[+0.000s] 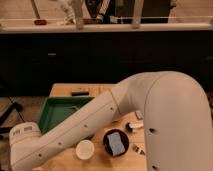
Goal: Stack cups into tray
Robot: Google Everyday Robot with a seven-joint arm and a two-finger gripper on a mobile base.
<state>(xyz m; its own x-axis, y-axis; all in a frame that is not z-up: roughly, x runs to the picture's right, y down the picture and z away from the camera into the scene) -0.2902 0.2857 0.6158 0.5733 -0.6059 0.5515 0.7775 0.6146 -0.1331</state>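
Note:
The green tray (56,108) lies on the left half of the wooden table (65,89), and my white arm (100,120) crosses over its right part. A white cup (85,149) stands upright on the table in front of the tray, just below the arm. A small shiny grey thing (131,126) beside the arm may be the metal cup. The light green cup is hidden or out of view. The arm runs down to the lower left, and my gripper is out of view past the wrist joint (24,142).
A black bowl with a blue sponge (116,142) stands right of the white cup. A small dark object (80,92) lies at the table's back edge. A small white item (139,149) lies right of the bowl. A dark counter stands behind the table.

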